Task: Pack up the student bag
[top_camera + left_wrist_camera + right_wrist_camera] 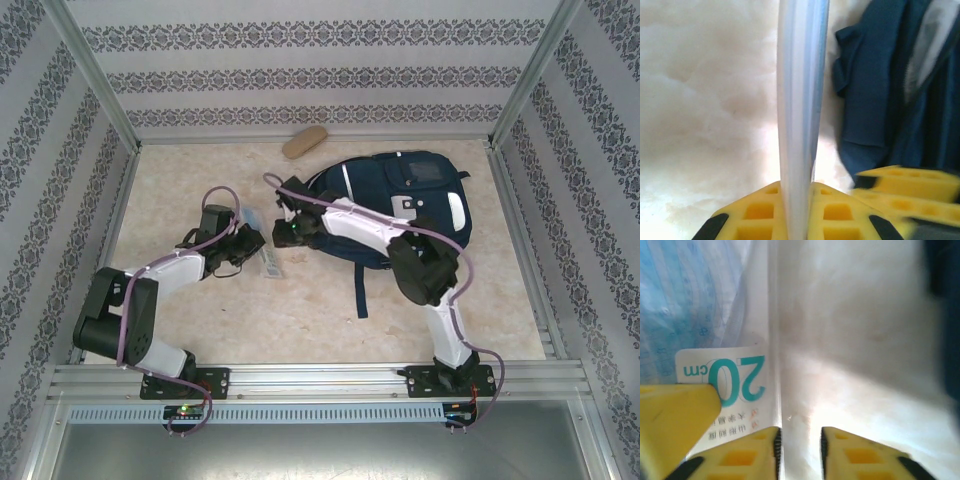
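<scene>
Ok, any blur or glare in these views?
Top external: sharp, evenly lit. Left wrist: ruler pack close and soft, right gripper's fingers motion-smeared at lower right, table washed out. Right wrist: glare on the table, bag a dark blur at the right edge, the pack's label readable.

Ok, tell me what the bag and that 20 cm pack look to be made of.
The student bag: woven navy fabric, matte, judging by its soft folds and creases.
The 20 cm pack: probably clear glossy plastic film, since bluish contents show through above a printed label.
</scene>
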Tool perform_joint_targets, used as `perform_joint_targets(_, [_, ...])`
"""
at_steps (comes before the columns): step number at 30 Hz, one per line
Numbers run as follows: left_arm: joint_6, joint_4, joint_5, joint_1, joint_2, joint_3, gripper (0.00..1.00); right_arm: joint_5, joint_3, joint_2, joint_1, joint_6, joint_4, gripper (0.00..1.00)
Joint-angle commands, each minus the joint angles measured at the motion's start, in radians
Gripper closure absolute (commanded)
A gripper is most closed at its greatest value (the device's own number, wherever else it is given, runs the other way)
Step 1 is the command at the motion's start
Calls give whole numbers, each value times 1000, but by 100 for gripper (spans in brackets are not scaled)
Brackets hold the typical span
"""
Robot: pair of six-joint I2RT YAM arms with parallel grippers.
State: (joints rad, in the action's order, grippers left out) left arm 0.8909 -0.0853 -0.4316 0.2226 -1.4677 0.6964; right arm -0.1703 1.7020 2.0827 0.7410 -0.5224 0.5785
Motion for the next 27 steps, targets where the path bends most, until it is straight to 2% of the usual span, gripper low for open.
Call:
perform_joint_targets(1, [-63, 64, 16, 9, 35, 37, 100, 223, 66, -105, -35, 106, 106, 65])
perform_joint_targets(7, [-60, 68, -12, 9, 27, 64, 100, 434, 145, -74, -97, 178, 234, 59])
perform_joint_targets(10, [-61, 69, -32, 8, 27, 72, 100, 446, 192, -21, -123, 196, 282, 55])
perform_joint_targets(18, [-88, 124, -33, 9, 47, 100, 100, 397, 222, 81, -135, 202, 317, 54])
perform_joint_targets(21, [-89, 125, -43, 8, 48, 108, 100, 393, 206, 92, -136, 202, 310, 63])
perform_joint_targets(23, [-90, 124, -53, 10, 39, 119, 100, 391, 203, 92, -135, 206, 315, 77])
perform_joint_targets(25, [-91, 125, -69, 12, 26, 138, 100, 404, 195, 65, -135, 209, 310, 97])
perform_joint_targets(27, [-89, 122, -75, 18, 15, 158, 100, 412, 183, 12, -135, 216, 292, 100])
